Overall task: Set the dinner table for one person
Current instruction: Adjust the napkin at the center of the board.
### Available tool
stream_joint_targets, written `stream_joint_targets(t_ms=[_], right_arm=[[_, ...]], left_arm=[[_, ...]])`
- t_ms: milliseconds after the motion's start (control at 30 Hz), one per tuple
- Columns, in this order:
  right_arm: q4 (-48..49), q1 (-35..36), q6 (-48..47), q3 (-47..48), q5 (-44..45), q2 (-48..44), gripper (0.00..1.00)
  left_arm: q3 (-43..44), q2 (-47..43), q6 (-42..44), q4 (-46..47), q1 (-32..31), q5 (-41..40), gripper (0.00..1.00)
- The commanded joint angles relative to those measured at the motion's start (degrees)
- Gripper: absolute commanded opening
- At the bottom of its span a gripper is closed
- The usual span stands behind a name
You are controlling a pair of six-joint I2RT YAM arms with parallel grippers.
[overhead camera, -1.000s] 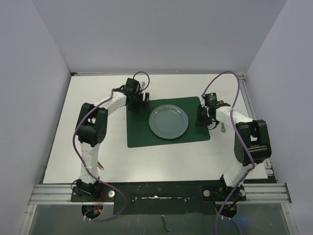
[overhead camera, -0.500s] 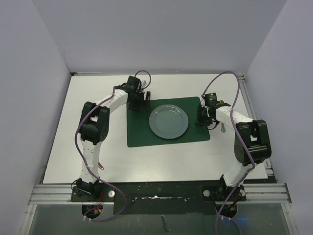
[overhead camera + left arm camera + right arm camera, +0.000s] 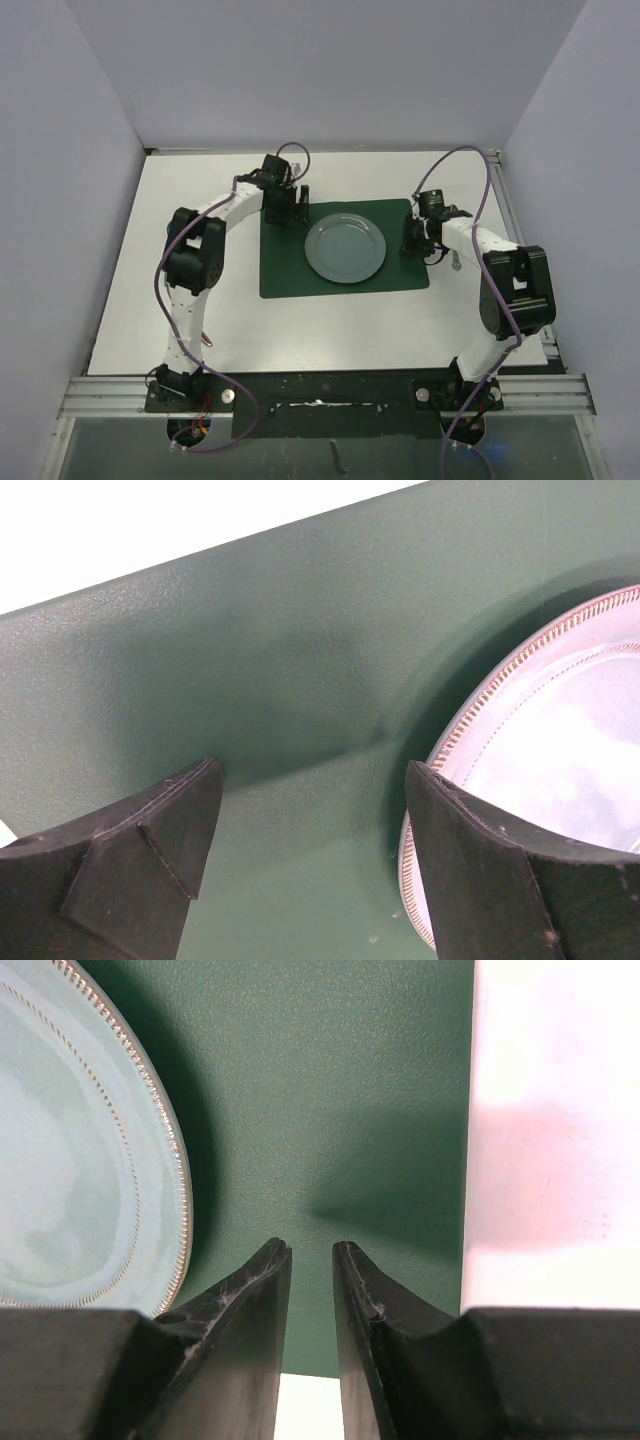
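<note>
The table [image 3: 130,320] is a flat, matt white, edged at the near side by a bare metal rail [image 3: 110,397] with a dull sheen. The placemat [image 3: 300,660] is dark green and matt, with a fine leathery grain. The plate [image 3: 570,730] looks like glazed ceramic: pale grey-green, smooth and glossy, with a beaded rim. The left gripper [image 3: 315,775] has matt black fingers [image 3: 150,860], plastic or rubber by the look, with faint ridged seams. The right gripper [image 3: 310,1248] has the same, lightly scuffed along the edges.

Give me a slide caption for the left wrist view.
Open left gripper over the green placemat, beside the plate with its beaded rim.
</note>
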Motion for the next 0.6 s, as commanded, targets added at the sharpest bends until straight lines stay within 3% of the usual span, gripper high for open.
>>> stream_joint_targets(t_ms=[0, 300, 567], right_arm=[[1.0, -0.3, -0.6, 0.5, 0.5, -2.9, 0.27], [1.1, -0.3, -0.7, 0.8, 1.0, -2.8, 0.35], [3.0, -2.0, 0.4, 1.1, 5.8, -0.2, 0.34]], left_arm=[[-2.9, -4.6, -1.4, 3.8, -0.5, -1.7, 0.73], [-5.9, -10.8, -4.2, 4.4, -0.5, -6.4, 0.73], [-18.0, -21.3, -9.4, 5.3, -0.6, -12.6, 0.73]])
